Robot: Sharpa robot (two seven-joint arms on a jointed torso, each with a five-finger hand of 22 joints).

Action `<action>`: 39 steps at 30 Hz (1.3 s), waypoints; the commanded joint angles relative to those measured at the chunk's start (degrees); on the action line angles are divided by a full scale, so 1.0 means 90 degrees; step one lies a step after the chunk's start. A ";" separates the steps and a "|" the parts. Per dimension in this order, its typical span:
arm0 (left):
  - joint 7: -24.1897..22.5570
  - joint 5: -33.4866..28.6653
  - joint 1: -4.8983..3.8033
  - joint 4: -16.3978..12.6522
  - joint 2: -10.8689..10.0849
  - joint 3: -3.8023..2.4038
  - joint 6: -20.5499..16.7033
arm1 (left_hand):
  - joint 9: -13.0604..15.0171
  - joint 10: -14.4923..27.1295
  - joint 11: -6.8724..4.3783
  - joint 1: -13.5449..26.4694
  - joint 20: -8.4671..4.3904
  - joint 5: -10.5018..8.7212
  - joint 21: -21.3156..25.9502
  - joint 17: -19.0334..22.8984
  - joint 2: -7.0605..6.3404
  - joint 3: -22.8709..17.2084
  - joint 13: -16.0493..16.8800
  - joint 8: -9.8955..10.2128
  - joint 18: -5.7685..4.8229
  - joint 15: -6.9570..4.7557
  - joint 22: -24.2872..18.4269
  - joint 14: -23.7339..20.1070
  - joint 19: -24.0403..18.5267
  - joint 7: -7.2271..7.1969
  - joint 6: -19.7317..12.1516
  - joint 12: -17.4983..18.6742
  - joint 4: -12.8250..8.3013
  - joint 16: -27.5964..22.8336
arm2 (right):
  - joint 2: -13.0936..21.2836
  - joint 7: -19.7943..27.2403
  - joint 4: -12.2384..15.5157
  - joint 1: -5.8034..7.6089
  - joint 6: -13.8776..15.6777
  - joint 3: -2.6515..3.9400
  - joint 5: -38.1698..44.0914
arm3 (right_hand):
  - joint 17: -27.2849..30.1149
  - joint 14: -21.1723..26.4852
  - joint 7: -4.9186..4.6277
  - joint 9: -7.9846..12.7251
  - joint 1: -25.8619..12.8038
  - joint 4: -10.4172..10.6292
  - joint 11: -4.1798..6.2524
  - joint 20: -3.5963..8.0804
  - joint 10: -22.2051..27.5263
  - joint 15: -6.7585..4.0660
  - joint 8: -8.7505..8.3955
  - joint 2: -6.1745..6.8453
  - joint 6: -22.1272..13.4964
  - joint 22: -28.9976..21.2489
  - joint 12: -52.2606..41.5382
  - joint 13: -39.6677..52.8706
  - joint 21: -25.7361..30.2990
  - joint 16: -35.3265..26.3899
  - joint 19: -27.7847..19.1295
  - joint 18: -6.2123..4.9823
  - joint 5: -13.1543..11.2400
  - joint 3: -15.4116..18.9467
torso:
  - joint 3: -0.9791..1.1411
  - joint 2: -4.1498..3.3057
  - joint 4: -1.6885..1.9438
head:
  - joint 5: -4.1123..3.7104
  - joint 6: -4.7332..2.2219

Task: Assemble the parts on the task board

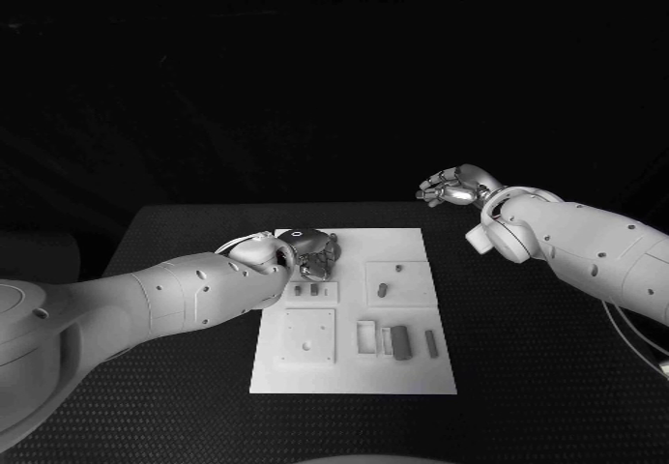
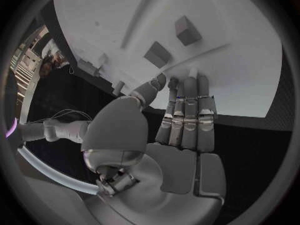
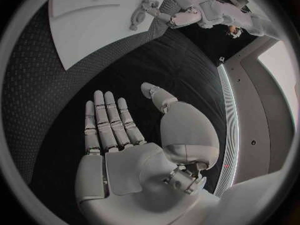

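The white task board (image 1: 349,372) lies in the middle of the black table. Grey parts lie on it: two small blocks (image 1: 309,288) near the top left, a short peg (image 1: 382,287), and one thick bar beside a thinner one (image 1: 431,343). My left hand (image 1: 309,253) is over the board's far left corner. In the left wrist view its fingers (image 2: 187,110) lie straight and side by side, tips at the board's edge (image 2: 237,92), near two blocks (image 2: 157,53), with nothing seen in them. My right hand (image 1: 453,186) hovers off the board's far right corner, palm (image 3: 125,155) flat, holding nothing.
A square raised plate (image 1: 309,333) and a rectangular frame (image 1: 366,336) sit on the board's near half. Black table (image 1: 530,338) lies bare to the right of the board. The right wrist view shows the board (image 3: 81,25) and my left hand (image 3: 150,12) at a distance.
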State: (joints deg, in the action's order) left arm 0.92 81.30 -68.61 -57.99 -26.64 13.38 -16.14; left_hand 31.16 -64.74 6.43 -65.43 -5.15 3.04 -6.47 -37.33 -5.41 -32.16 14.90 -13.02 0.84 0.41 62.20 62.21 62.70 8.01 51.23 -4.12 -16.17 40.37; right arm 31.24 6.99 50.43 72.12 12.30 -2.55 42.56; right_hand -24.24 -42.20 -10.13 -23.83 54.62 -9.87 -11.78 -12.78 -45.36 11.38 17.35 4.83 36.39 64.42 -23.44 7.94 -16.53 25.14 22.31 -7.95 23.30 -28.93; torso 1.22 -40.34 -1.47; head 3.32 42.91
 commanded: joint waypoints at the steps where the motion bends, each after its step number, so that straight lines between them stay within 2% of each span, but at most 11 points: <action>1: -0.0034 0.0071 0.0029 0.0019 0.0022 0.0009 0.0238 | -0.0011 -0.0071 -0.0011 0.0004 -0.0009 0.0011 -0.0026 -0.0043 0.0079 -0.0050 -0.0009 -0.0044 0.0043 -0.0007 0.0027 0.0067 0.0066 0.0005 0.0065 -0.0011 -0.0003 -0.0004 | -0.0006 0.0069 0.0011 0.0000 -0.0097 0.0002 -0.0003 | 0.0006 -0.0014 -0.0407 0.0007 0.0070 0.0025 -0.0018 0.0008 -0.0028 0.0028 0.0030 0.0016 -0.0046 0.0011 0.0045 -0.0011 0.0045 -0.0043 0.0031 0.0095 0.0015 0.0029 | 0.0003 -0.0002 -0.0003 | -0.0004 0.0011; 7: -0.0084 0.0071 0.0031 0.0022 0.0035 0.0009 0.0346 | -0.0062 -0.0047 -0.0038 -0.0002 -0.0041 0.0012 -0.0040 -0.0162 0.0088 -0.0069 -0.0084 -0.0043 0.0043 -0.0036 0.0106 0.0177 0.0128 -0.0046 0.0082 0.0045 -0.0017 -0.0092 | -0.0010 0.0064 0.0008 0.0000 -0.0112 0.0002 -0.0003 | 0.0007 -0.0016 -0.0407 0.0008 0.0070 0.0026 -0.0018 0.0008 -0.0029 0.0028 0.0030 0.0016 -0.0046 0.0011 0.0047 -0.0013 0.0046 -0.0044 0.0033 0.0094 0.0015 0.0030 | 0.0003 -0.0001 -0.0001 | -0.0014 0.0020; 14: -0.0042 0.0071 0.0032 0.0080 0.0055 0.0008 0.0329 | -0.0111 -0.0255 -0.0068 -0.0059 -0.0102 0.0014 -0.0145 -0.0368 0.0135 -0.0115 -0.0166 -0.0099 0.0102 -0.0091 0.0282 0.0506 0.0371 -0.0012 0.0192 -0.0008 -0.0014 -0.0151 | -0.0014 0.0063 0.0012 -0.0001 -0.0120 0.0002 -0.0003 | 0.0009 -0.0032 -0.0411 0.0010 0.0068 0.0032 -0.0018 0.0009 -0.0039 0.0022 0.0034 0.0016 -0.0045 0.0016 0.0054 -0.0029 0.0051 -0.0047 0.0046 0.0091 0.0015 0.0032 | 0.0004 -0.0003 0.0000 | -0.0006 0.0028; 19: -0.0001 0.0081 0.0081 0.0141 0.0092 0.0008 0.0346 | -0.0139 -0.0484 -0.0105 -0.0137 -0.0152 0.0012 -0.0269 -0.0536 0.0122 -0.0212 -0.0195 -0.0173 0.0155 -0.0135 0.0462 0.0777 0.0576 0.0032 0.0351 -0.0022 -0.0015 -0.0045 | -0.0015 0.0057 0.0020 -0.0001 -0.0126 0.0002 -0.0003 | 0.0010 -0.0045 -0.0414 0.0012 0.0067 0.0037 -0.0018 0.0010 -0.0047 0.0018 0.0037 0.0017 -0.0044 0.0019 0.0060 -0.0042 0.0057 -0.0049 0.0057 0.0088 0.0015 0.0035 | 0.0004 -0.0005 -0.0001 | -0.0009 0.0050; 25: 0.0008 0.0120 0.0141 0.0218 0.0139 0.0007 0.0419 | -0.0180 -0.0526 -0.0118 -0.0203 -0.0172 0.0010 -0.0355 -0.0625 0.0086 -0.0233 -0.0242 -0.0172 0.0190 -0.0153 0.0624 0.0863 0.0650 0.0041 0.0372 0.0014 -0.0030 0.0082 | 0.0001 0.0040 0.0063 -0.0001 -0.0146 0.0002 -0.0003 | 0.0010 -0.0072 -0.0416 0.0016 0.0066 0.0044 -0.0018 0.0012 -0.0059 0.0009 0.0040 0.0018 -0.0044 0.0025 0.0068 -0.0062 0.0061 -0.0047 0.0081 0.0081 0.0015 0.0037 | 0.0004 -0.0006 -0.0005 | -0.0022 0.0078; 31: -0.0021 0.0120 0.0156 0.0269 0.0150 0.0006 0.0429 | -0.0185 -0.0530 -0.0120 -0.0210 -0.0175 0.0009 -0.0369 -0.0636 0.0082 -0.0232 -0.0247 -0.0171 0.0196 -0.0156 0.0643 0.0874 0.0665 0.0042 0.0373 0.0016 -0.0031 0.0100 | 0.0006 0.0039 0.0076 0.0000 -0.0147 0.0002 -0.0003 | 0.0010 -0.0072 -0.0416 0.0016 0.0066 0.0044 -0.0018 0.0012 -0.0059 0.0009 0.0040 0.0018 -0.0044 0.0025 0.0068 -0.0062 0.0061 -0.0047 0.0081 0.0081 0.0015 0.0037 | 0.0004 -0.0002 -0.0003 | -0.0028 0.0098; 32: -0.0022 0.0120 0.0156 0.0272 0.0151 0.0006 0.0421 | -0.0163 -0.0663 -0.0168 -0.0305 -0.0225 0.0008 -0.0485 -0.0712 0.0101 -0.0249 -0.0222 -0.0235 0.0241 -0.0226 0.0726 0.1050 0.0834 0.0015 0.0489 -0.0047 -0.0049 0.0267 | 0.0006 0.0039 0.0075 0.0000 -0.0145 0.0002 -0.0003 | 0.0010 -0.0072 -0.0416 0.0016 0.0066 0.0044 -0.0018 0.0012 -0.0059 0.0009 0.0040 0.0018 -0.0044 0.0025 0.0068 -0.0062 0.0061 -0.0047 0.0081 0.0081 0.0015 0.0037 | 0.0003 -0.0001 -0.0001 | -0.0030 0.0103; 39: -0.0091 0.0119 0.0158 0.0288 0.0147 0.0006 0.0312 | -0.0207 -0.0968 -0.0290 -0.0382 -0.0337 0.0015 -0.0827 -0.0944 0.0162 -0.0310 -0.0253 -0.0328 0.0295 -0.0334 0.1319 0.1111 0.1027 -0.0055 0.0729 -0.0019 -0.0039 0.0951 | 0.0003 0.0044 0.0079 0.0000 -0.0131 0.0002 -0.0003 | -0.0001 -0.0131 -0.0421 0.0021 0.0062 0.0054 -0.0014 0.0020 -0.0076 -0.0012 0.0043 0.0027 -0.0046 0.0035 0.0071 -0.0078 0.0048 -0.0024 0.0140 0.0060 0.0016 0.0039 | 0.0003 0.0002 0.0002 | -0.0021 0.0101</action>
State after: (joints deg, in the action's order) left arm 0.28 81.85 -68.05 -55.51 -25.34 12.93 -15.88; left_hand 29.22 -73.19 3.81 -68.24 -8.29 3.02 -13.80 -45.78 -4.14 -34.67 12.68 -15.80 1.72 -2.25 73.87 72.10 71.59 7.34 57.45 -4.16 -16.62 48.69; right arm 31.27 6.91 51.04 72.12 11.82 -2.55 42.54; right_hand -24.20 -43.13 -10.13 -23.73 54.80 -9.56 -11.98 -12.59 -45.56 11.28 17.34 5.00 36.39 64.69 -22.99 7.27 -16.31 24.95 23.36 -7.96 23.30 -28.62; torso 1.26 -40.33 -1.47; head 3.08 43.81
